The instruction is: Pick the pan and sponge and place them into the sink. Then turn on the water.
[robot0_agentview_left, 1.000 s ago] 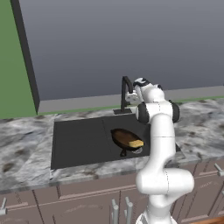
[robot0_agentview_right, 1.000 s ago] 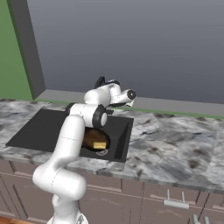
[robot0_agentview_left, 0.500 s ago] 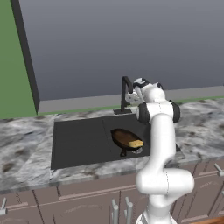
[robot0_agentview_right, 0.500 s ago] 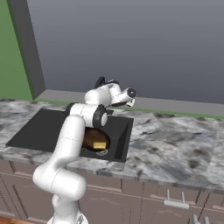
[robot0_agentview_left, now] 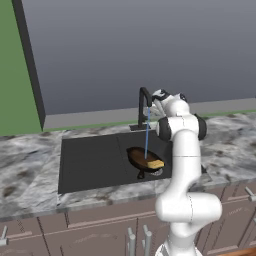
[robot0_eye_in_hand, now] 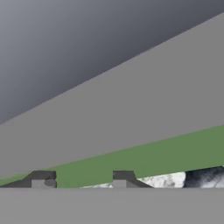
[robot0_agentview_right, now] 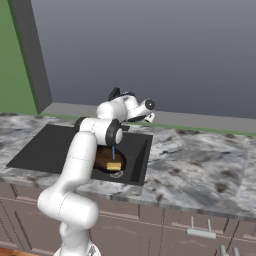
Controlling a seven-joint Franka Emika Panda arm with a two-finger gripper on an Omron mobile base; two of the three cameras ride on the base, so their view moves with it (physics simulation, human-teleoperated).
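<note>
The black sink (robot0_agentview_left: 90,162) (robot0_agentview_right: 47,147) holds the dark pan (robot0_agentview_left: 140,155) (robot0_agentview_right: 103,158) at its right end. The yellow sponge (robot0_agentview_left: 156,164) (robot0_agentview_right: 114,166) lies in the pan. A thin light-blue water stream (robot0_agentview_left: 147,132) (robot0_agentview_right: 113,150) falls from the black gooseneck faucet (robot0_agentview_left: 142,100) (robot0_agentview_right: 115,93) onto the pan. My gripper (robot0_agentview_left: 156,98) (robot0_agentview_right: 148,117) (robot0_eye_in_hand: 83,180) is raised beside the faucet's right side, pointing at the back wall. It is open, with nothing between its fingertips (robot0_eye_in_hand: 43,179).
Marbled grey counter (robot0_agentview_left: 227,145) (robot0_agentview_right: 200,160) runs on both sides of the sink. A grey wall with a light ledge (robot0_agentview_left: 90,119) stands close behind the faucet. Cabinet fronts with handles (robot0_agentview_right: 202,233) lie below the counter edge.
A blue water stream now falls from the faucet, where none showed before. The hand has shifted slightly beside the faucet. Pan and sponge have not moved.
</note>
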